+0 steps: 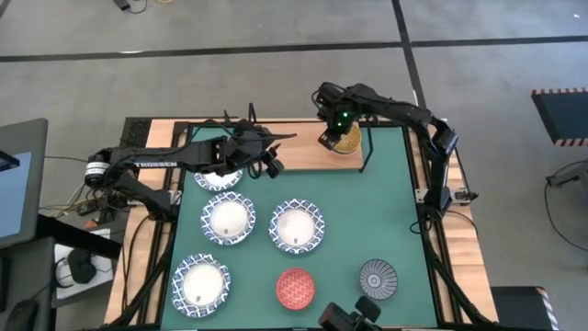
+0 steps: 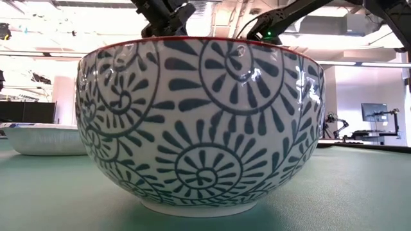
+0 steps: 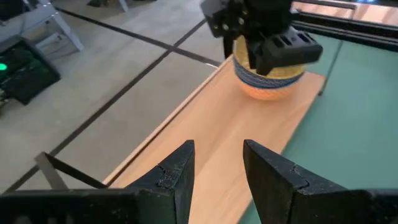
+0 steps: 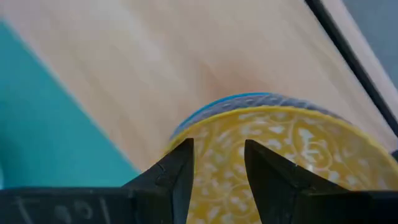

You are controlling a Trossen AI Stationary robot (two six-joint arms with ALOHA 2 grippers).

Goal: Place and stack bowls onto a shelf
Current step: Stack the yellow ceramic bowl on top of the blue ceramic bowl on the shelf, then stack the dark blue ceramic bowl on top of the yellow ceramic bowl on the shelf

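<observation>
The yellow-orange bowl (image 1: 346, 141) sits nested in the light blue bowl (image 4: 211, 107) at the right end of the wooden shelf (image 1: 299, 154). My right gripper (image 4: 217, 155) hovers open just over the yellow bowl's (image 4: 292, 155) inside, near its rim, and also shows as the right gripper (image 3: 267, 43) in the left wrist view. My left gripper (image 3: 217, 165) is open and holds nothing, above the shelf's (image 3: 249, 137) left part. Several white, blue-rimmed bowls (image 1: 228, 220) (image 1: 296, 226) (image 1: 202, 282), the red bowl (image 1: 295, 288) and the grey striped bowl (image 1: 378, 278) stand on the green mat. My right gripper points down at the yellow bowl's rim (image 4: 214, 121) from above, with both fingers over the bowl's inside. Whether they touch it, I cannot tell. The bowl rests upright in the light blue bowl on the shelf.
One white bowl (image 1: 219, 176) lies partly under my left arm, close to the shelf's front edge. The shelf's black wire frame (image 1: 364, 152) rises at its right end. The red bowl's patterned wall (image 2: 199, 122) fills the low view. The green mat (image 1: 386, 211) shows bare on its right side.
</observation>
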